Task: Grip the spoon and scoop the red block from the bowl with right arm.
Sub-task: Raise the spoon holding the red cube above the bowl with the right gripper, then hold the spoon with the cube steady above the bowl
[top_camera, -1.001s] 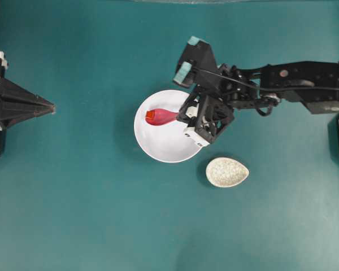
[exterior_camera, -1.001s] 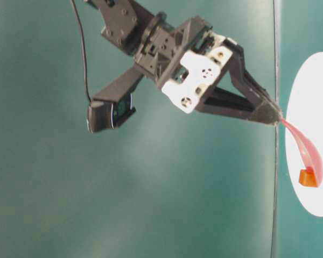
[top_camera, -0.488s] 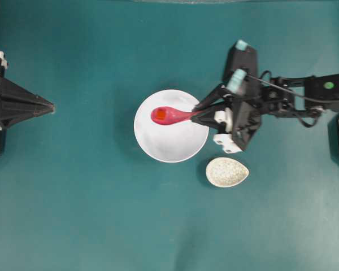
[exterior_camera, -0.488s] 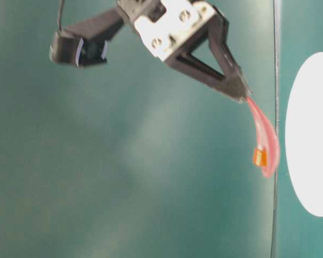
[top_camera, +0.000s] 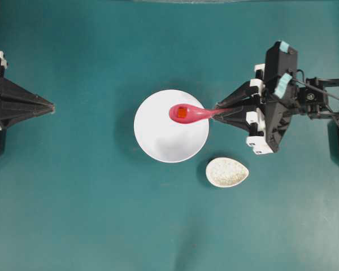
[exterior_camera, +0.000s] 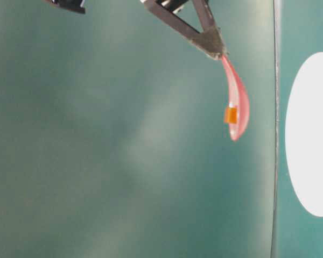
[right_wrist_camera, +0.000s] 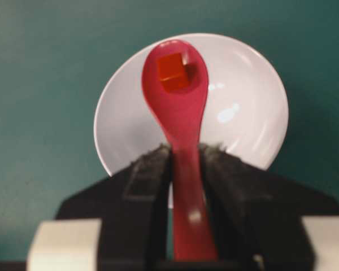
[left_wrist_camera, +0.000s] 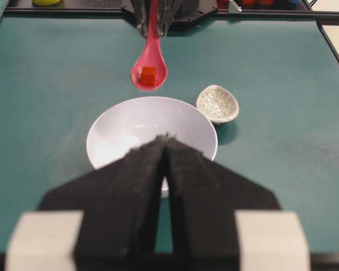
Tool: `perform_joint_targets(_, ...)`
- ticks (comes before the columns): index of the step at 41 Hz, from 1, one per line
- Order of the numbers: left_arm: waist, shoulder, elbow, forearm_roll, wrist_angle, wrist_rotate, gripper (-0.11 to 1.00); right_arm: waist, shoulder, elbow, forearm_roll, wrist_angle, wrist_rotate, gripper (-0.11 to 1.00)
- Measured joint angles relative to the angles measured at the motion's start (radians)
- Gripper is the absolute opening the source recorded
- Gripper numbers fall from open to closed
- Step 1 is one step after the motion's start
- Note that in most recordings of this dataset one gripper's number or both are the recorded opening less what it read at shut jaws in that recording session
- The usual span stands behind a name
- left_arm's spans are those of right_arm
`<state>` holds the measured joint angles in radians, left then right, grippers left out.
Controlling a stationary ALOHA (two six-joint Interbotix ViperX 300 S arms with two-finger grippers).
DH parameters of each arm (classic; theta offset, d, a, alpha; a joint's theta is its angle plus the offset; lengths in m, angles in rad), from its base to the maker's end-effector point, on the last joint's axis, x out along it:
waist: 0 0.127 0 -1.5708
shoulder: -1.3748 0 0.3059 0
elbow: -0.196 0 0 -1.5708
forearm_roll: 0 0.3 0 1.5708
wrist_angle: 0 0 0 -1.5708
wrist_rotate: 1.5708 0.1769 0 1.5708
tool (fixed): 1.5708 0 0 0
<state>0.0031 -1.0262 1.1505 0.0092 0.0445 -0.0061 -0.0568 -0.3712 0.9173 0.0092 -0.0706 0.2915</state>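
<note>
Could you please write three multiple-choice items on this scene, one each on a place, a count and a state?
1. Where is the red block?
A. In the spoon's scoop
B. On the bowl's floor
C. In the speckled dish

2. How many dishes stand on the table?
A. One
B. Two
C. Four

3. What is the right hand doing?
A. Hanging open and empty
B. Pressing on the bowl's rim
C. Gripping the spoon's handle

Answers:
1 A: the block sits in the scoop of the spoon, which is lifted above the bowl.
2 B: only the white bowl and the speckled dish are there.
3 C: the right wrist view shows both fingers closed against the handle.
</note>
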Motion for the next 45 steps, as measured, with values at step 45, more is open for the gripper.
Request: perform_joint_targets(45, 0.0, -0.002, 0.0, 0.0, -0.009, 0.0, 0.01, 0.002, -0.051, -0.109, -0.003, 0.104, 0.0, 0.25)
